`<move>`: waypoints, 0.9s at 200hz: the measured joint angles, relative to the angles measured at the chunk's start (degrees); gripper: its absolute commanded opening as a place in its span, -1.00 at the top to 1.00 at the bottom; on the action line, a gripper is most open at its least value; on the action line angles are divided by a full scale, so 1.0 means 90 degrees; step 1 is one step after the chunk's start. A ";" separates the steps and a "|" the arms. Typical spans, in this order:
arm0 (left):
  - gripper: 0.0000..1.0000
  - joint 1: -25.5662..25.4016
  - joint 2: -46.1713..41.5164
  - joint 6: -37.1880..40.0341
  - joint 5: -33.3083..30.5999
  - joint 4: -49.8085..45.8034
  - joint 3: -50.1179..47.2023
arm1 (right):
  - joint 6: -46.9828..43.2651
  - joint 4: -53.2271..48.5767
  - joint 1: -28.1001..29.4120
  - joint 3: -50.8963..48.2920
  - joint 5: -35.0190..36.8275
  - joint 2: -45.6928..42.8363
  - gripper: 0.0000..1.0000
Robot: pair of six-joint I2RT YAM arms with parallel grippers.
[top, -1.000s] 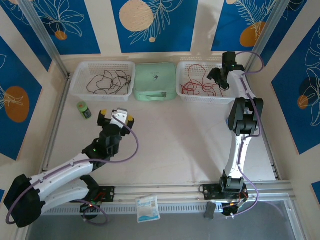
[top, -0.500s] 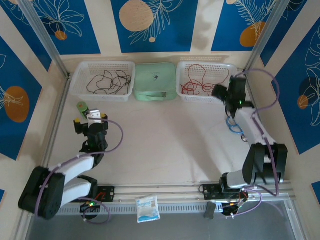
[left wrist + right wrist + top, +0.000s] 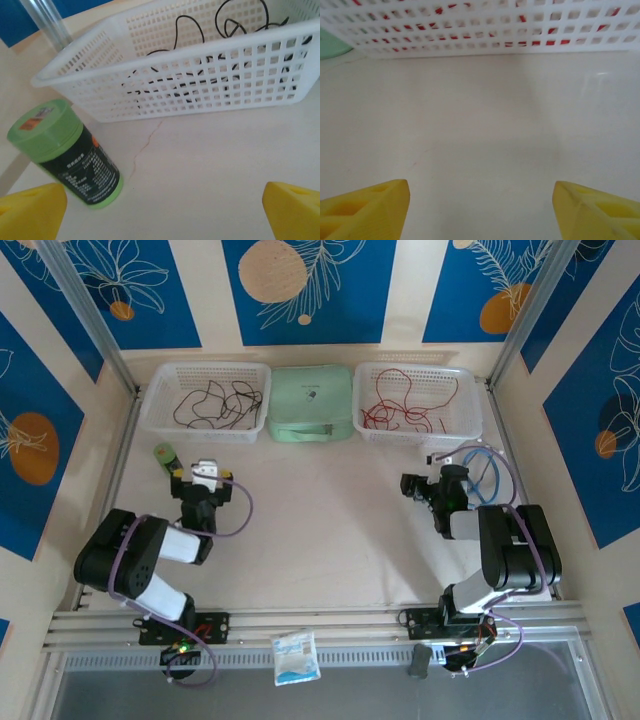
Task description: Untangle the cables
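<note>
Beyond right gripper (image 3: pixel 480 194), red cables (image 3: pixel 400 406) in basket (image 3: pixel 420 436)

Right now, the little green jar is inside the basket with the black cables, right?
Not quite. The little green jar is not inside the basket with the black cables. It sits on the table just outside it, by the near wall. The left wrist view shows this best.
</note>
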 measured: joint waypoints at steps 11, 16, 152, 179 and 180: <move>-0.99 0.0304 0.0126 -0.0131 0.0408 0.0053 0.0056 | -0.0041 0.0483 -0.0015 -0.0170 -0.0068 -0.0010 -0.74; -0.99 0.0396 0.0141 -0.0187 0.0559 -0.0041 0.0080 | -0.0027 0.0733 -0.0015 -0.0270 -0.0070 -0.0024 -0.80; -1.00 0.0680 0.0143 -0.0673 0.1229 -0.0886 0.0520 | -0.0017 0.1105 0.0155 0.0090 0.0816 -0.0046 -0.98; -1.00 0.0680 0.0143 -0.0673 0.1229 -0.0947 0.0532 | -0.0017 0.1066 0.0155 0.0090 0.0828 -0.0046 -0.98; -1.00 0.0680 0.0143 -0.0673 0.1229 -0.0950 0.0532 | -0.0017 0.1064 0.0155 0.0090 0.0828 -0.0046 -0.98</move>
